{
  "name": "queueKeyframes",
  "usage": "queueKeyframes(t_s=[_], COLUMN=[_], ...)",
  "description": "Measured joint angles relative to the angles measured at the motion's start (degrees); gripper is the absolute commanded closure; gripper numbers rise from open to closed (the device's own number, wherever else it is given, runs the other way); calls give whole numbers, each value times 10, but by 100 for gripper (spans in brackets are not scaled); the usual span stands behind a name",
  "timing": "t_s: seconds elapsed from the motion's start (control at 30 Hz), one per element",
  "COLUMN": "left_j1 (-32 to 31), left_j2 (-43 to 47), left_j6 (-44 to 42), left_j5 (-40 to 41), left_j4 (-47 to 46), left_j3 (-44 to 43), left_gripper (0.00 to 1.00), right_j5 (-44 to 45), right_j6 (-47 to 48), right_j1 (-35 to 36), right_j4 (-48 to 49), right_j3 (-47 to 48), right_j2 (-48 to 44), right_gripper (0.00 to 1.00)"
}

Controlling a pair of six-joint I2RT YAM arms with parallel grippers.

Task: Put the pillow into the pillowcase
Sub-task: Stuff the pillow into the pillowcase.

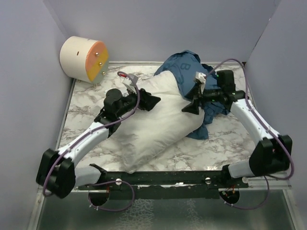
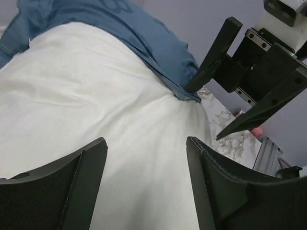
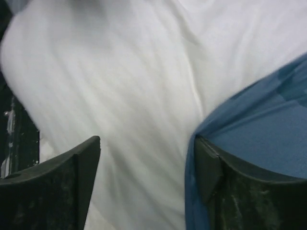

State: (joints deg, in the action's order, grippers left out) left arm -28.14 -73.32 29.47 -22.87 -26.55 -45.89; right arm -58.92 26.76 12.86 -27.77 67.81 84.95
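So the big plump white stuffed pillow (image 1: 156,122) lies diagonally across the marbled surface (image 1: 230,143), and only its far end is tucked into the blue printed fabric pillowcase (image 1: 184,67). The case is bunched up at that far end, so most of the pillow is still bare, probably because the fabric needs pulling down over it bit by bit.

The left end effector (image 1: 149,102) hangs over the pillow's far-left part, jaws apart, nothing between them. The right end effector (image 1: 191,106) sits at the pillow's right edge right where the case hem crosses it, also spread and holding nothing. Looks like both are lined up for a fresh grab at the hem.
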Motion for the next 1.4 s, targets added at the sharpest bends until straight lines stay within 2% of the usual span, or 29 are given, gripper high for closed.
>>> queueKeyframes(t_s=[0.1,0.2,0.3,0.4,0.5,0.57,0.73,0.93,0.97,1.0,1.03,1.1,1.13,1.2,1.33,1.4], left_j1=[-17,-98,-243,-382,-476,-504,-506,-468,-458,-449,-438,-417,-402,-377,-330,-318], left_j2=[88,157,195,200,176,137,22,-76,-92,-105,-120,-146,-158,-171,-173,-173], left_j6=[-11,-34,-94,-192,-319,-401,-579,-696,-706,-712,-715,-711,-702,-677,-614,-586], left_j5=[8,44,116,208,296,339,428,488,498,508,517,525,525,519,459,424], left_j4=[47,83,110,121,118,117,128,131,129,127,124,121,122,126,139,146], left_j3=[15,29,42,58,71,70,61,14,3,-8,-21,-45,-59,-82,-111,-118], left_gripper=[29,29,29,24,22,21,16,16,20,28,41,84,95,100,100,100], right_j5=[-61,-115,-155,-154,-137,-127,-101,-75,-72,-66,-61,-50,-44,-31,-5,12], right_j6=[35,42,25,-18,-43,-52,-56,-55,-55,-54,-51,-46,-43,-39,-46,-56], right_j1=[-27,-60,-97,-169,-224,-235,-235,-235,-235,-235,-235,-235,-235,-235,-235,-235], right_j4=[-31,-39,-33,-5,9,14,26,34,34,34,33,33,33,33,35,41], right_j3=[-28,-57,-85,-117,-137,-147,-173,-178,-179,-179,-179,-179,-179,-179,-179,-179], right_j2=[-92,-170,-215,-233,-233,-236,-271,-279,-278,-276,-274,-269,-267,-263,-251,-240], right_gripper=[14,14,16,18,19,19,20,21,21,21,22,23,25,32,51,54])
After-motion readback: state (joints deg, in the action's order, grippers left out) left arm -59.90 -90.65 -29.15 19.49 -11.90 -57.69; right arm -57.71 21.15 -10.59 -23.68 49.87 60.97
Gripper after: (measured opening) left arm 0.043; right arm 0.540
